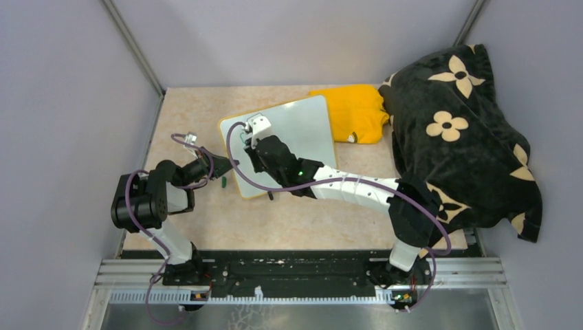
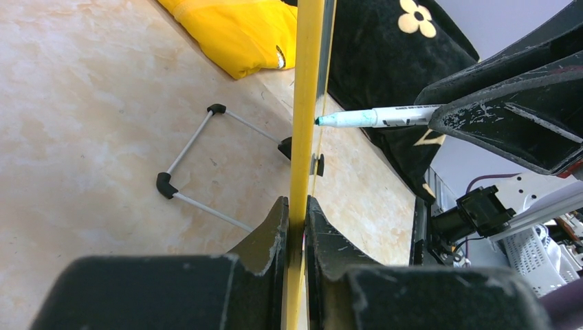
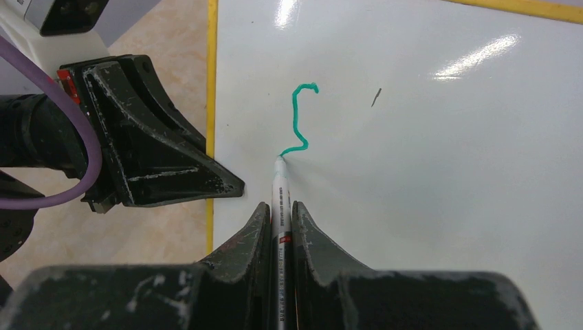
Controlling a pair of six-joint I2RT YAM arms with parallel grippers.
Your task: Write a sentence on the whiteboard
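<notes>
The whiteboard (image 1: 302,127) stands tilted on the table, glossy white with a yellow rim (image 2: 306,82). My left gripper (image 2: 296,203) is shut on that rim at the board's left edge (image 1: 230,163). My right gripper (image 3: 280,206) is shut on a white-barrelled marker (image 3: 280,189), and its green tip touches the board face (image 3: 440,179). Of the sentence, a single green S-shaped stroke (image 3: 298,124) shows, ending at the marker tip. The left wrist view shows the marker (image 2: 375,117) meeting the board edge-on. From above, my right gripper (image 1: 249,146) partly hides the writing.
A folded yellow cloth (image 1: 357,113) lies at the board's right. A black blanket with cream flowers (image 1: 457,130) fills the right side. A wire stand with black corner feet (image 2: 199,161) props the board from behind. A small green thing (image 1: 224,182) lies near the board's lower left corner.
</notes>
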